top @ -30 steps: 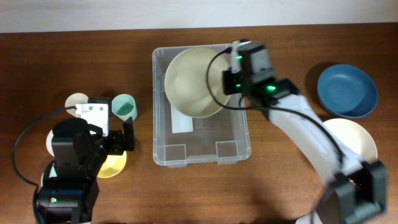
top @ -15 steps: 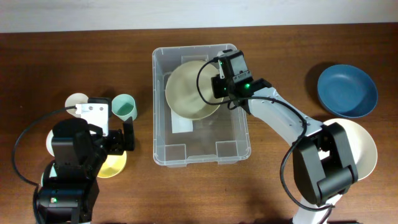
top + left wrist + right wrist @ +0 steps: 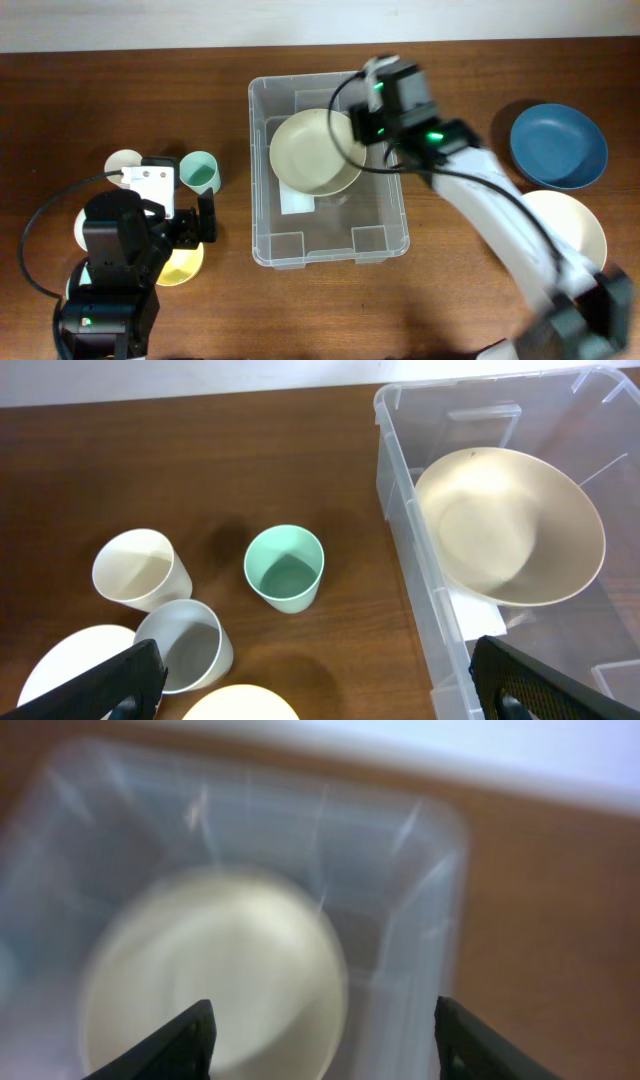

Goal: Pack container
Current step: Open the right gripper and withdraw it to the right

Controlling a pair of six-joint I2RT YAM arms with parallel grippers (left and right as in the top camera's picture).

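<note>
Right gripper (image 3: pixel 322 1020), jaws wide apart and empty, hangs over the cream bowl (image 3: pixel 316 152) at the container's (image 3: pixel 385 238) twelve o'clock end.

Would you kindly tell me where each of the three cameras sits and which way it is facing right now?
Overhead: above the table, looking straight down at the container; both arms show.
Left wrist: on the left tool, facing the teal cup and the container's nearer wall; its fingers show.
Right wrist: on the right tool, looking down, blurred, into the container; its fingers show.
Shared: all three see the cream bowl inside the container.
</note>
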